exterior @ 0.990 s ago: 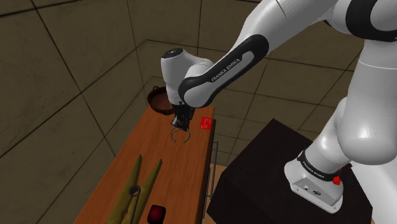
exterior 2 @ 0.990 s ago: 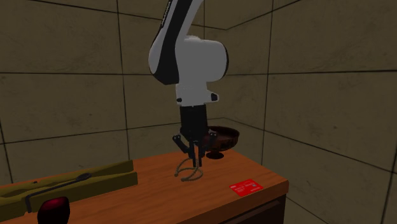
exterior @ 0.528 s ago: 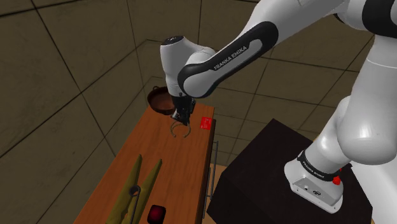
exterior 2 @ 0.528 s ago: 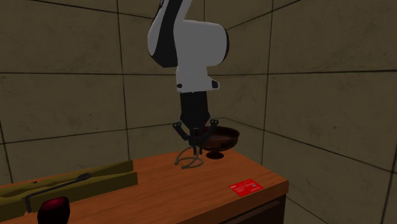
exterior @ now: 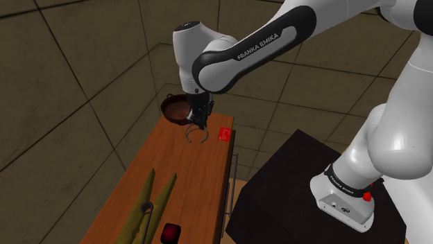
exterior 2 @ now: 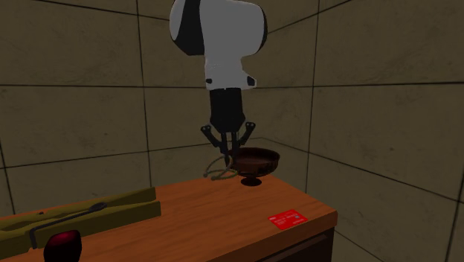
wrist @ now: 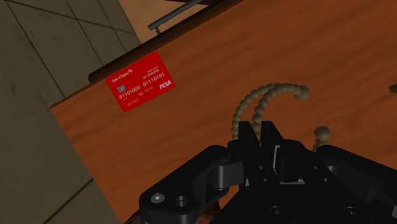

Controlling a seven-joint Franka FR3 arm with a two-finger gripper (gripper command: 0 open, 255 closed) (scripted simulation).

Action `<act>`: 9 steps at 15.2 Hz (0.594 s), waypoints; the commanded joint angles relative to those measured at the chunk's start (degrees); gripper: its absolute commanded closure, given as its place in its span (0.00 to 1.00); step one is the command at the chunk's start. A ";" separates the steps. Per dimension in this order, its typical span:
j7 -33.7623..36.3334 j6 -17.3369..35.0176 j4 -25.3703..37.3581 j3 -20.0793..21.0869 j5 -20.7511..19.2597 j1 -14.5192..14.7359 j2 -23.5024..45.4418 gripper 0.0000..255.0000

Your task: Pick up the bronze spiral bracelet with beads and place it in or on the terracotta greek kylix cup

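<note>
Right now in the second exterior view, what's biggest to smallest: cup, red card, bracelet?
The cup.
Then red card and bracelet look alike; the card is nearer the camera, so no ranking.

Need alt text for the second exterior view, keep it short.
A black gripper holds a beaded spiral bracelet in the air above a wooden table, just beside a dark brown footed cup at the table's far end. A red card lies on the table toward the view's right.
</note>
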 commanded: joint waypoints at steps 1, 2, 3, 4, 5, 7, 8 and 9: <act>-0.33 -1.36 0.45 0.06 0.36 -0.10 -0.93 1.00; -0.45 -2.05 0.77 0.10 0.52 -0.13 -1.32 1.00; -0.56 -2.74 1.09 0.13 0.67 -0.16 -1.71 1.00; -0.68 -3.44 1.43 0.15 0.81 -0.18 -2.09 1.00; -0.79 -4.14 1.79 0.18 0.95 -0.21 -2.45 1.00; -1.00 -5.54 2.53 0.22 1.22 -0.25 -3.15 1.00; -1.10 -6.25 2.92 0.24 1.34 -0.27 -3.49 1.00; -1.20 -6.96 3.32 0.26 1.46 -0.29 -3.81 1.00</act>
